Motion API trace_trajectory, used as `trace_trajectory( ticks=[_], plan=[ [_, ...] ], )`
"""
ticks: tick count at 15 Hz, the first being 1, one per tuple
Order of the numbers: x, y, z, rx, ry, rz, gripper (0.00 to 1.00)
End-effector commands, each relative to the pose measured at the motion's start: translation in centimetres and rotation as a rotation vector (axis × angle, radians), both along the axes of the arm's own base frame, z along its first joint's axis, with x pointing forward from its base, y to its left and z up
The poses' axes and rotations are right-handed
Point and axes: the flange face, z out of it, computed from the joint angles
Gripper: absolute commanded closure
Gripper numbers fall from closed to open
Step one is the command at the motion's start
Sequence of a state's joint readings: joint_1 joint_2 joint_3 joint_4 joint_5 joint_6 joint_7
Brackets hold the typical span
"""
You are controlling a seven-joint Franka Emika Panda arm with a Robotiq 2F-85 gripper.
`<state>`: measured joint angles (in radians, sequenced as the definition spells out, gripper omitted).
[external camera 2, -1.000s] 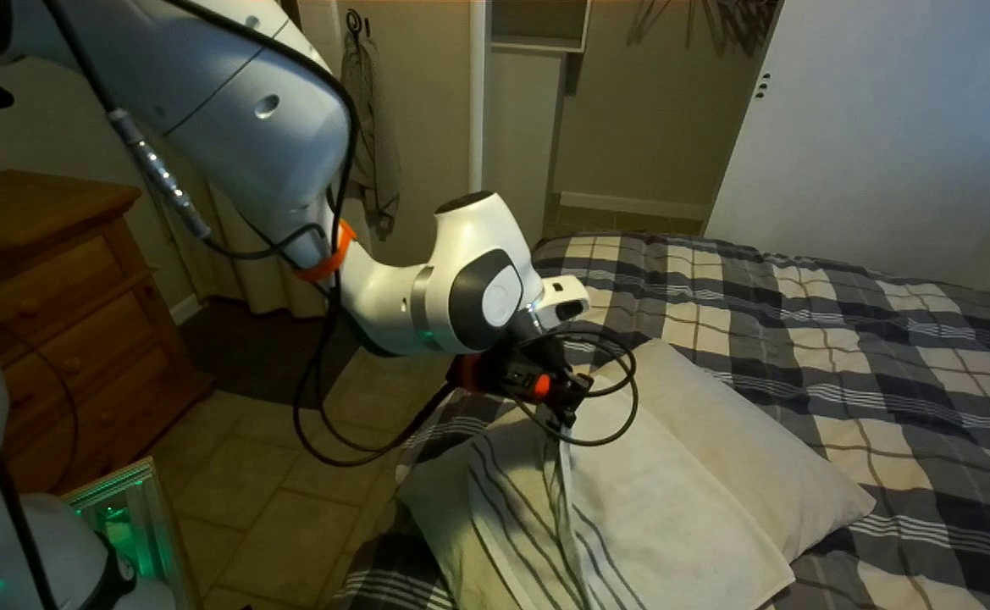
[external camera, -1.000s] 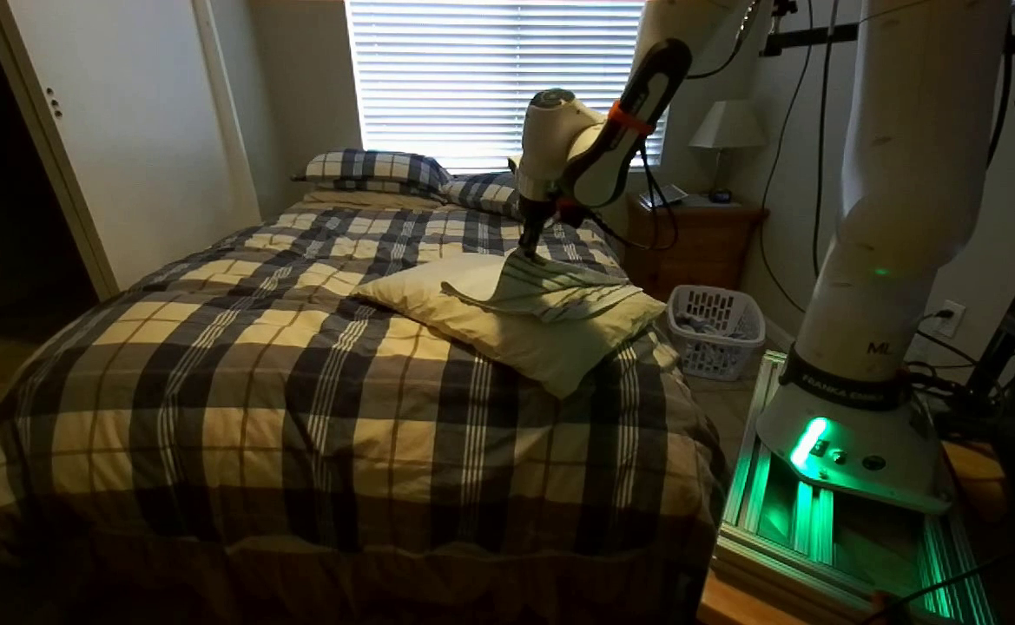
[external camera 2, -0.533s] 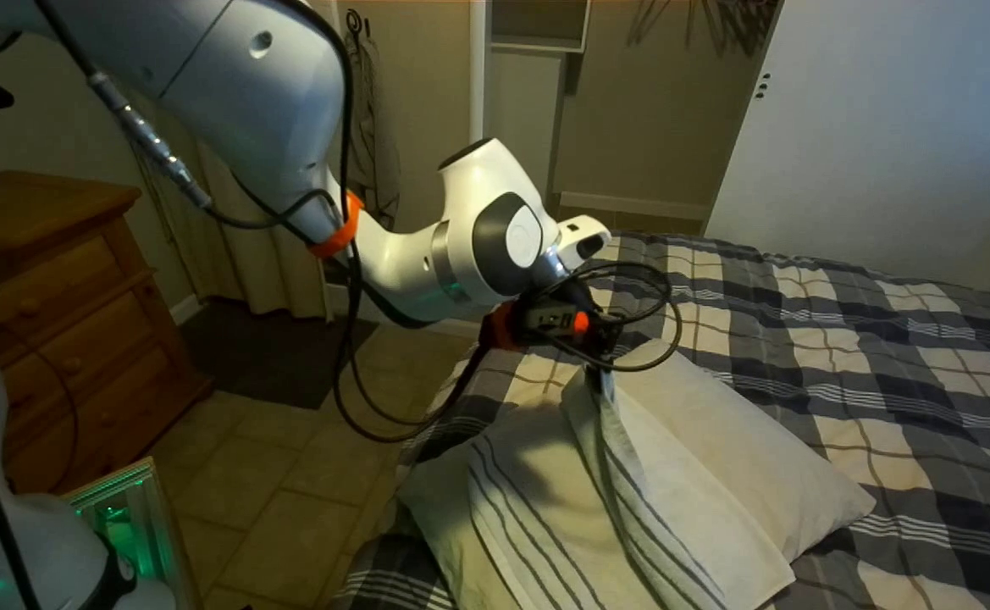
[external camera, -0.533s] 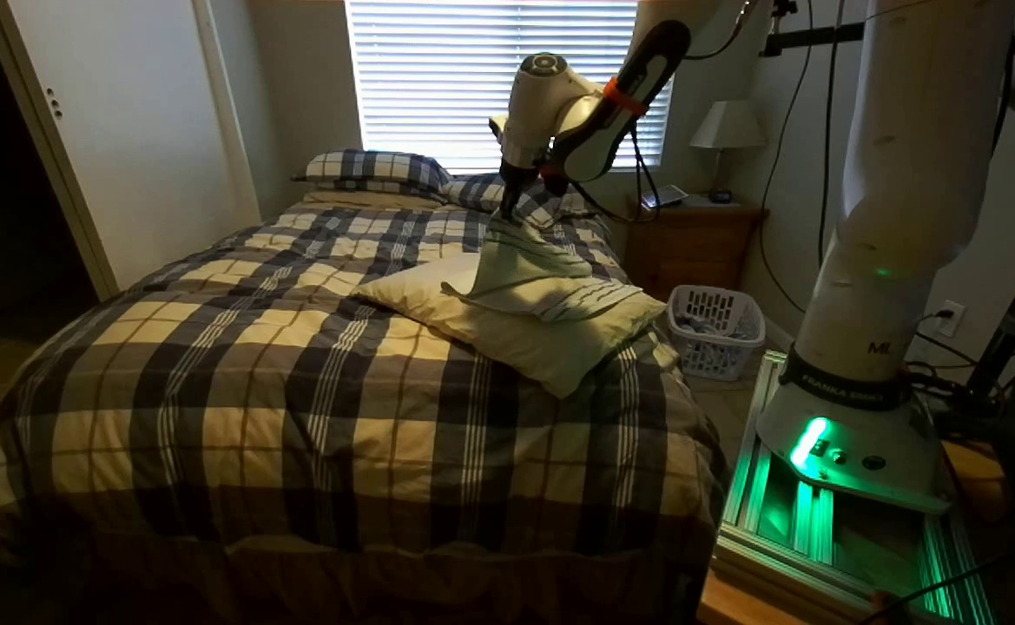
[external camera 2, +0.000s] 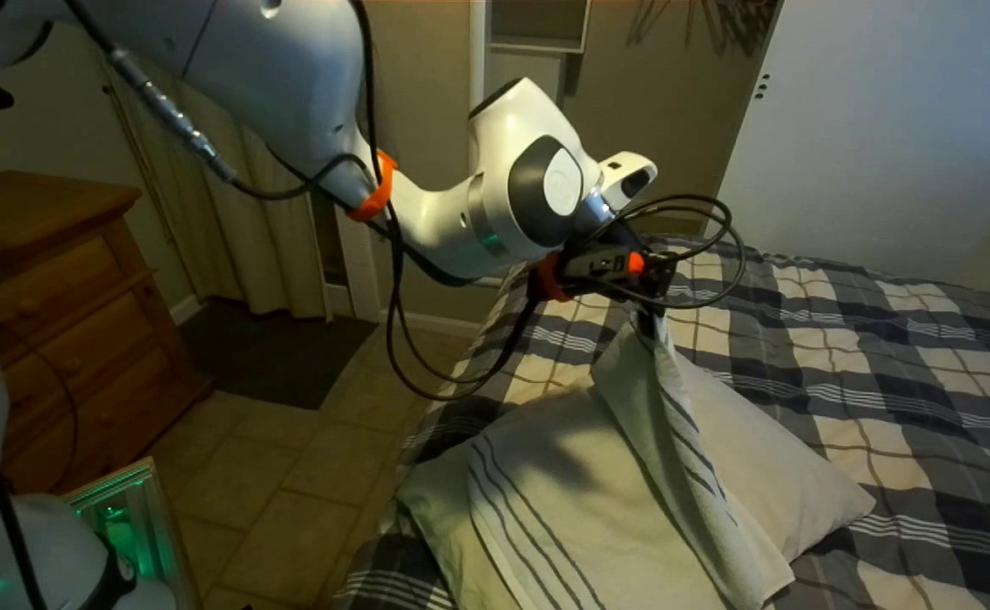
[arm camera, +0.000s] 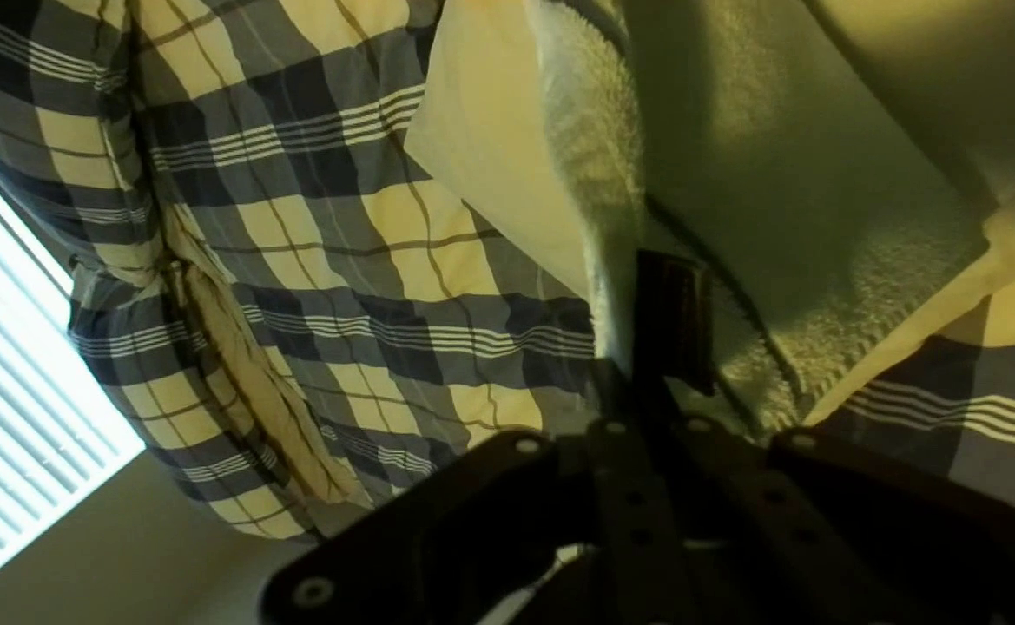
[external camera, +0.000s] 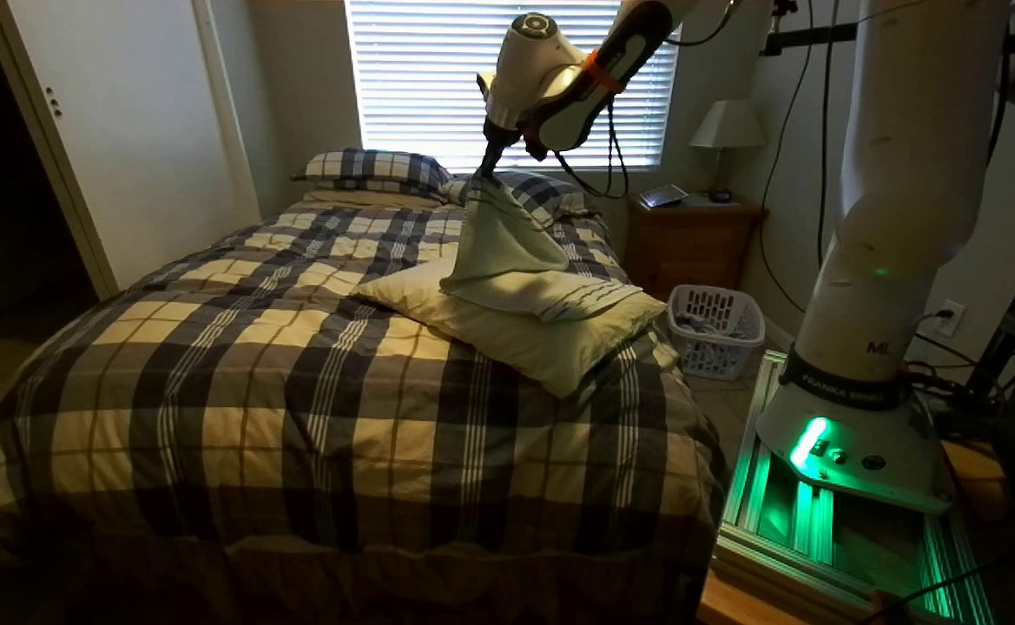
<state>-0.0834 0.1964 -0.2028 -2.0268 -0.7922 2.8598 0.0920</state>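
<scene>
White striped towel, pinched in my tightly closed claw above the cream pillow, calls for slow, steady lifting.

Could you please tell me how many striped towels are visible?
1: the striped towel, held by the gripper, partly resting on the pale pillow; the basket may hide others.
</scene>
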Motion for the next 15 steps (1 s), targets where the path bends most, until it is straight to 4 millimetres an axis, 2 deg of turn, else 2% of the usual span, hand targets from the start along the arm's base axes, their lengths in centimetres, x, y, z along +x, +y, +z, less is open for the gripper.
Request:
trace_trajectory(
  ticks=[1, 5, 11, 15],
  plan=[
    [0.5, -0.1, 0.1, 0.020, 0.002, 0.000, 0.96],
    [1.3, 0.4, -0.9, 0.047, 0.021, 0.013, 0.96],
    [1.3, 0.3, -0.8, 0.048, 0.020, 0.011, 0.96],
    [2.7, -0.7, -0.6, -0.003, 0.012, 0.065, 0.96]
  ],
)
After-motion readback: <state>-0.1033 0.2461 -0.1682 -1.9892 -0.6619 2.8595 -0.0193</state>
